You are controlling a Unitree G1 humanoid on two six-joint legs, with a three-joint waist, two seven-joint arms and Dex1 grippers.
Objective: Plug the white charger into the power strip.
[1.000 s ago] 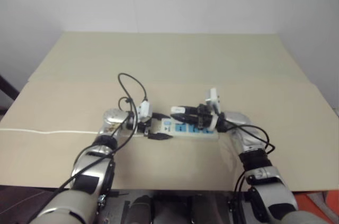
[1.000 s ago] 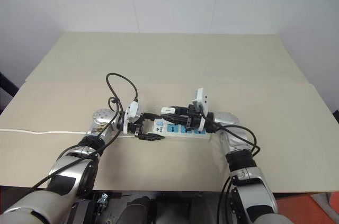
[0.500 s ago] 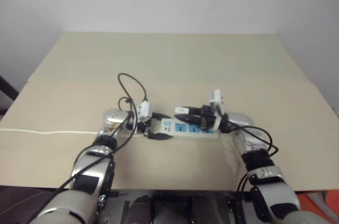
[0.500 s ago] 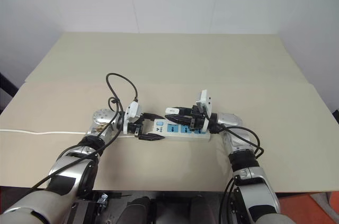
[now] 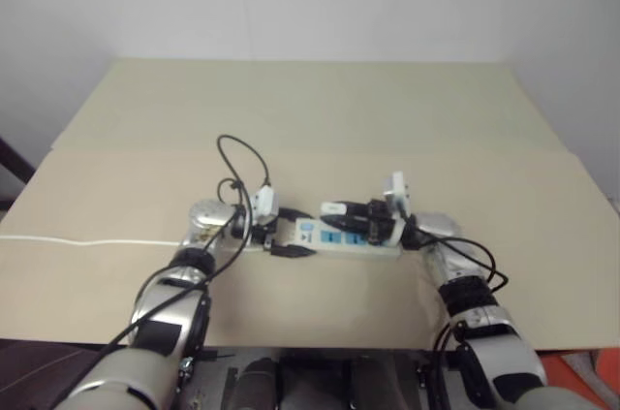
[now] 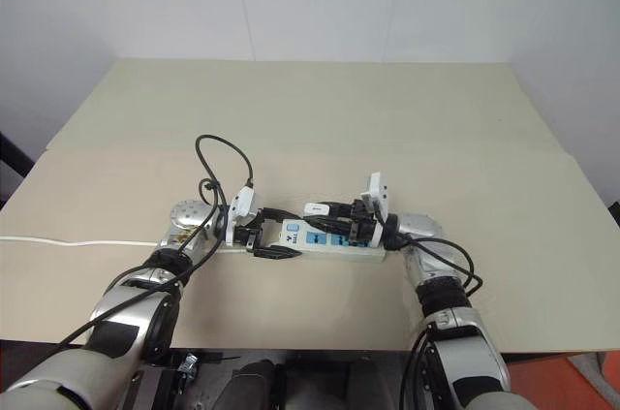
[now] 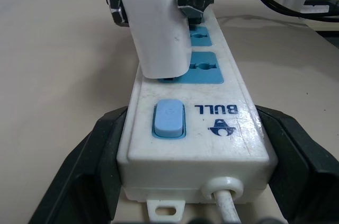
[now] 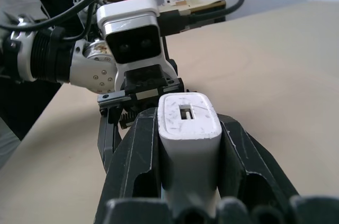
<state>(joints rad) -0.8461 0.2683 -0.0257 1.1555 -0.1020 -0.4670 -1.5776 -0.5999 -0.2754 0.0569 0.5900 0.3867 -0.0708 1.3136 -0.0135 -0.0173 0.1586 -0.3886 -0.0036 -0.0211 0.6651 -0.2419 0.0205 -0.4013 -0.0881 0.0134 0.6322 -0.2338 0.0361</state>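
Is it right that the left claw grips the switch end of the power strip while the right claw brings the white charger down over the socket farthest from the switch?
Not quite: the white charger sits over the socket nearest the switch, as the left wrist view shows.

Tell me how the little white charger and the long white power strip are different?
The white charger is a small block; the power strip is a long bar. The charger is plain white; the strip has blue sockets and a blue switch. The charger is held above the strip by the right gripper; the strip lies on the table, clamped at its cord end by the left gripper. Both are white.
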